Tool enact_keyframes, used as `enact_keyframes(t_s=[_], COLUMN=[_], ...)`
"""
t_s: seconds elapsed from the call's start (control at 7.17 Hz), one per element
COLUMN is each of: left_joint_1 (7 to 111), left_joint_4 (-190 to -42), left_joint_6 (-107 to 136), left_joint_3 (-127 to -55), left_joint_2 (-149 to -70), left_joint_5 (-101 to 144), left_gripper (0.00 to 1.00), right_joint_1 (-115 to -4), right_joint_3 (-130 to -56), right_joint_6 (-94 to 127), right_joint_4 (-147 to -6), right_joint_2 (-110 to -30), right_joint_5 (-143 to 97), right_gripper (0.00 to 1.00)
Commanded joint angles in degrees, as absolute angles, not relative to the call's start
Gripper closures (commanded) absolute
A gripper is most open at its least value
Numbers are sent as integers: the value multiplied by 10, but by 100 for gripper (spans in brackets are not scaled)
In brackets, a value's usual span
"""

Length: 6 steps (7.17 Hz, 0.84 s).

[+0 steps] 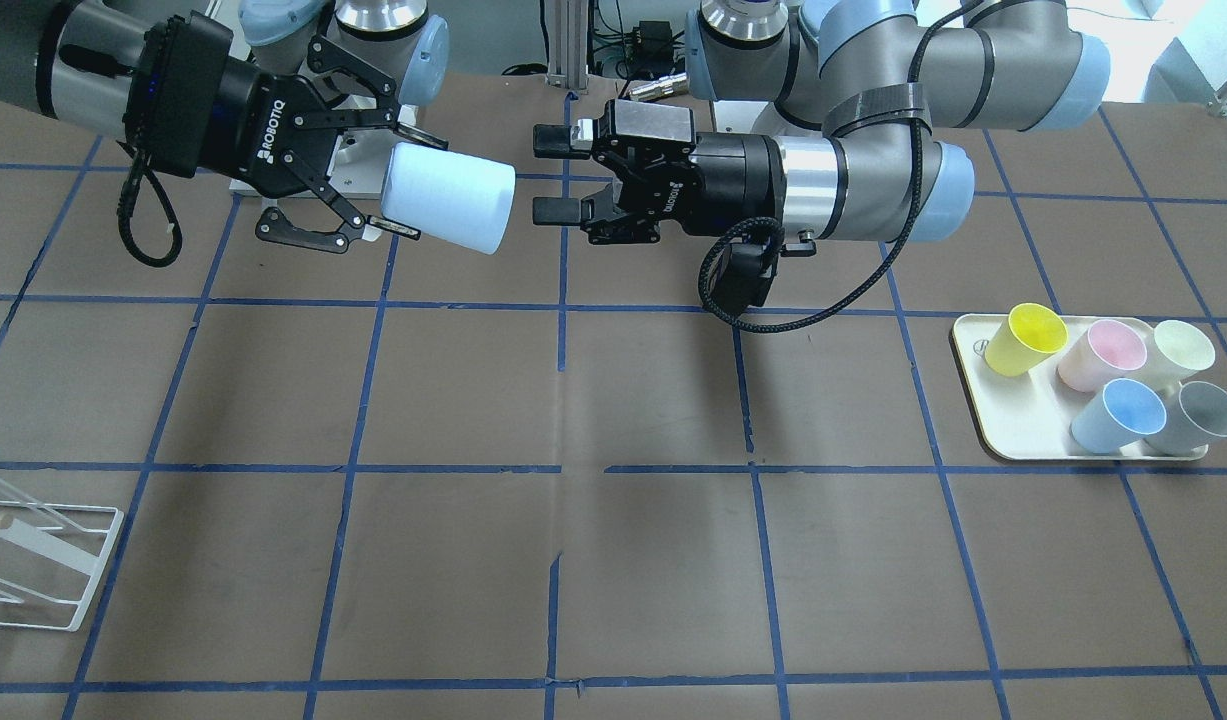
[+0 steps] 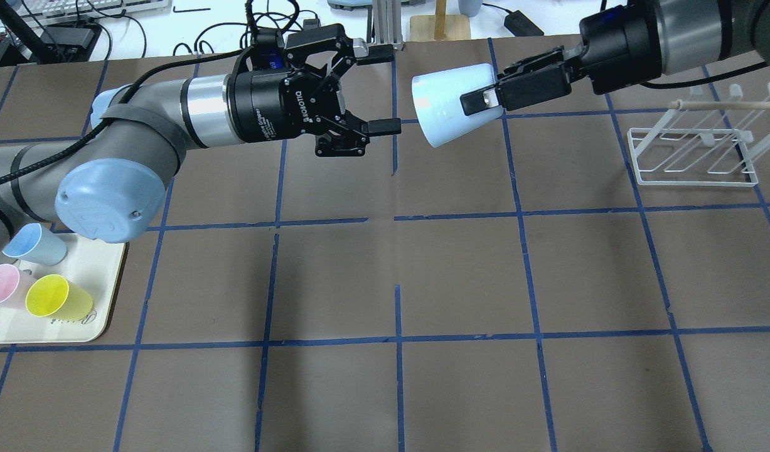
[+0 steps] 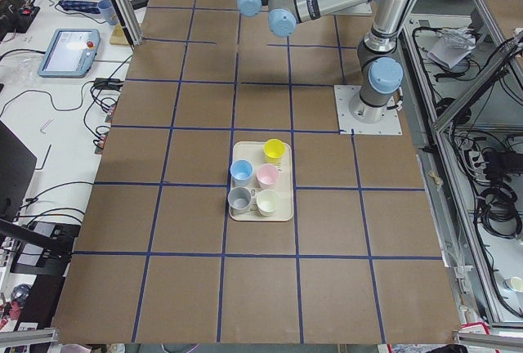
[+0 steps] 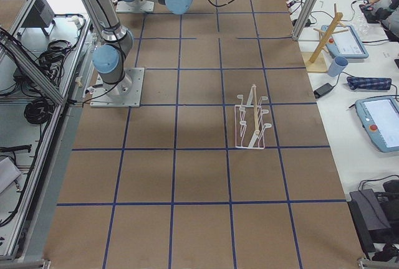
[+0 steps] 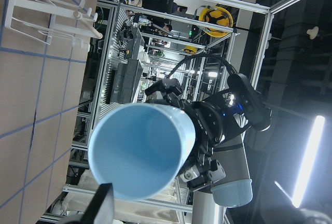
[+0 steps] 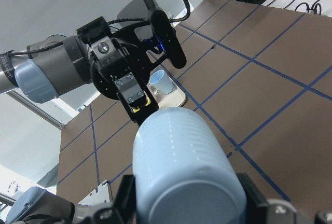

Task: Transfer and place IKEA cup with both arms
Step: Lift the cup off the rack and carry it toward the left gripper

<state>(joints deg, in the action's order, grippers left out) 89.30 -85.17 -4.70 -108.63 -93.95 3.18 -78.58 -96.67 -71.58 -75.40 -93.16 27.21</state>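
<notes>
Right claw (image 1: 405, 182) is clenched on the IKEA cup (image 1: 451, 196), gripping its wall near the closed base. Cup is held sideways in mid-air abv the counter (image 1: 613, 400). Its wide open mouth sticks out past the fingertips & points straight at the left claw (image 1: 548, 175)

Left claw is released, jaws spread wide, nothing btwn them. It sits level w/ the cup and faces the mouth, w/ a small gap btwn its fingertips and the rim, not touching. Left wrist view looks right into the cup's blue inside. Right wrist view shows the base end btwn the right claw's fingers

Well behind the left claw, down on the counter on its arm's side, there's a cream tray (image 1: 973, 400) w/ five cups, mouths up: yellow cup (image 1: 1023, 340), pink cup (image 1: 1103, 356), pale cream cup (image 1: 1179, 350), second blue cup (image 1: 1119, 416), grey cup (image 1: 1195, 416)

White wire rack (image 2: 692, 150) stands on the counter below & behind the right claw, on its arm's side, well apart from the held cup
</notes>
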Motion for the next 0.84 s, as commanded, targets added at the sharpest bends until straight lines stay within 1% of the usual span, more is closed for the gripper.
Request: enact_keyframes(t_s=[0.0,0.42,0.7], left_joint_1=[895,903,908], left_joint_4=[-852,-852,-852], left_joint_6=[-44,-33,-30], left_joint_3=[-1086,-1086,-1086], left_joint_2=[-939,-931,-933], left_joint_5=[54,83,102], left_gripper=[0,0,14], right_joint_1=[-793,-793,-793], right_joint_3=[-973,-980,-980], right_joint_6=[-715,-711,-709], right_joint_4=[-754,-754,-756], right_joint_2=[-960,-964,-966], right_joint_5=[266,265,244], right_gripper=[46,46,46])
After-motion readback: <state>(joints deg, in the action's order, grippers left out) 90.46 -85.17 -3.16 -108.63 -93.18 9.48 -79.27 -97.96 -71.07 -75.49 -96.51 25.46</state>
